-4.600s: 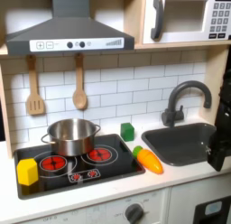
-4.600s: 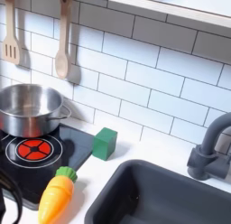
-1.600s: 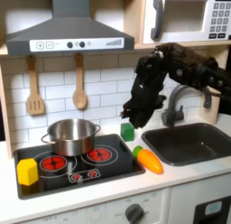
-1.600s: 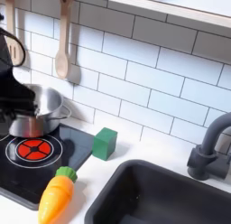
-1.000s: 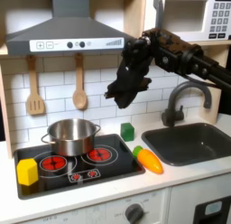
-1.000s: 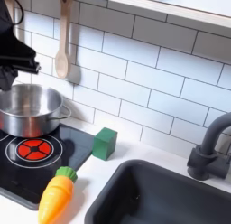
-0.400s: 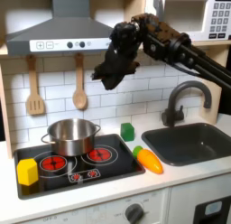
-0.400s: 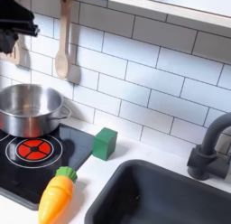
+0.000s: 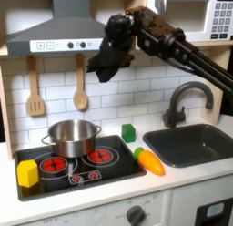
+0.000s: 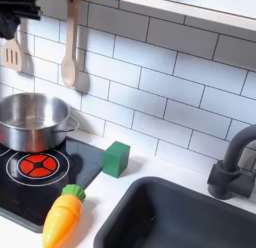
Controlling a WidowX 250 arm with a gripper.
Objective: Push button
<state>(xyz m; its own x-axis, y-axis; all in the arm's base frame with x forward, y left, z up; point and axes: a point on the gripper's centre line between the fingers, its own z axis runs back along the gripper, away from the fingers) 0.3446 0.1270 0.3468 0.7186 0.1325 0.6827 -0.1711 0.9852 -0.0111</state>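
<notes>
First exterior view has the dark sink (image 9: pixel 187 143) at the counter's right, nothing visible inside it. Left of the sink, the steel pot (image 9: pixel 71 137) sits on the stove's back burner; can't see into it from here. Buttons (image 9: pixel 76 45) run along the range hood's front panel, up and left of the sink. The gripper (image 9: pixel 103 69) hangs just below and right of those buttons, and it's clenched.
</notes>
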